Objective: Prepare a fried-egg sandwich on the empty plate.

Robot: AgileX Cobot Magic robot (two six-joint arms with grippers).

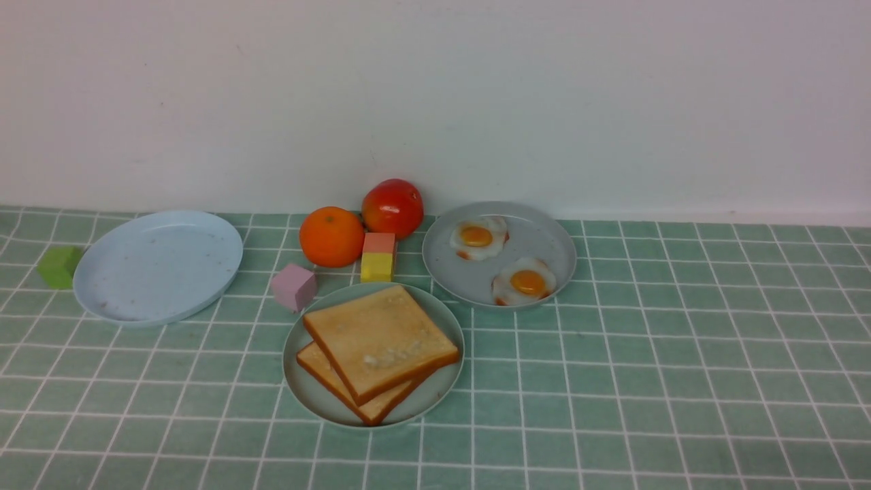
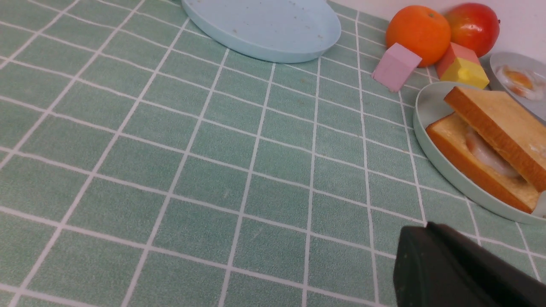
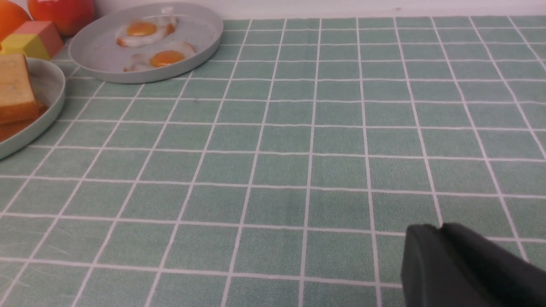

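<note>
Green checked cloth with white grid lines covered the table, backed by a plain white wall. Near the middle sat the mint-green plate, and on it the sandwich looked already assembled: the top toast slice lay skewed over the bottom toast slice, its corners turned off those of the slice beneath. In the left wrist view a pale, glossy layer of fried egg showed between the two slices, so the build appeared complete.

Neither arm showed in the front view. Only a dark matte piece of the left gripper and of the right gripper showed at the edge of each wrist picture, and whether either was spread or pressed together could not be told. The plate lay far and to the right of the left gripper, and well off to the left of the right gripper; the left seemed the nearer.

The toast was square, golden and porous with a darker orange crust. The grey plate, far and right of the sandwich, held two eggs with orange yolks. The pale blue plate stood bare at the left, smooth and low-rimmed.
</note>
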